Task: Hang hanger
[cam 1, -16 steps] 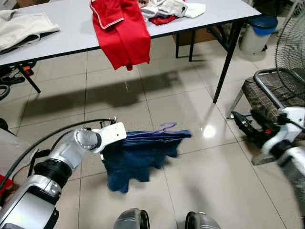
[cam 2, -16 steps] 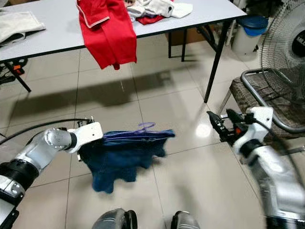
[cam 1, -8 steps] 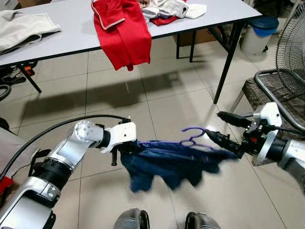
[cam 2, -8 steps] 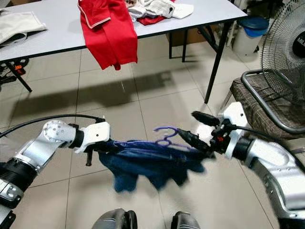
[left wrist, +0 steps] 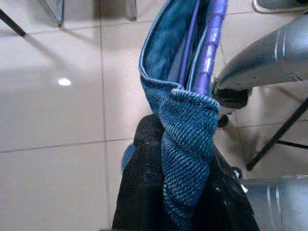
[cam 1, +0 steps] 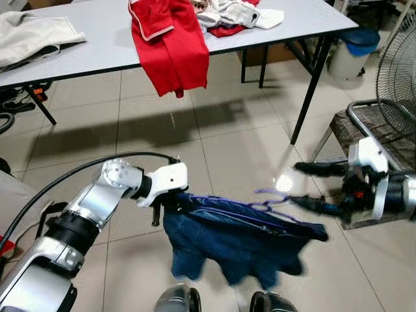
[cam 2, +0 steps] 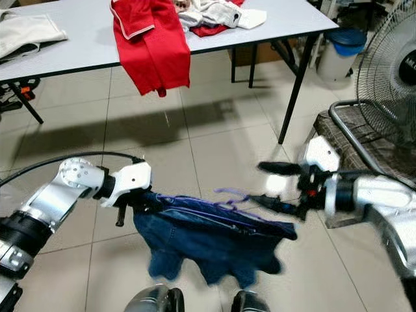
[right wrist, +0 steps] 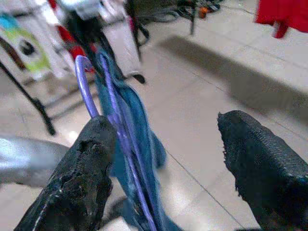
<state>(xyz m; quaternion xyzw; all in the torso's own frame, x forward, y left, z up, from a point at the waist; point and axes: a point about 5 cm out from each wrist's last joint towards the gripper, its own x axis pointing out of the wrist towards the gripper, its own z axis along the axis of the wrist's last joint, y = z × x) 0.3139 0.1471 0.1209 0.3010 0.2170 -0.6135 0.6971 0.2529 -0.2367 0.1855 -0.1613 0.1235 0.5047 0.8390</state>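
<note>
Big grey table across the back of the tiled floor, with a red jacket draped over its front edge, a pale cloth at the left end and a pile of white and red clothes further right. Off to the right side, a fan, a chair with a patterned seat, and a white bin with a blue lid behind the table leg.

Down in front, just above the floor: blue denim garment on a purple hanger, stretched out between the two arms and sagging in the middle. Hook of the hanger poking up near the right end of the cloth.

Left gripper clamped tight on the left end of the denim, fingers squeezed around a fold of cloth with the purple hanger bar running right beside it.

Right gripper at the other end, fingers spread wide apart, one sitting right against the purple hanger and denim, the other well clear of it, so not pinching anything
</note>
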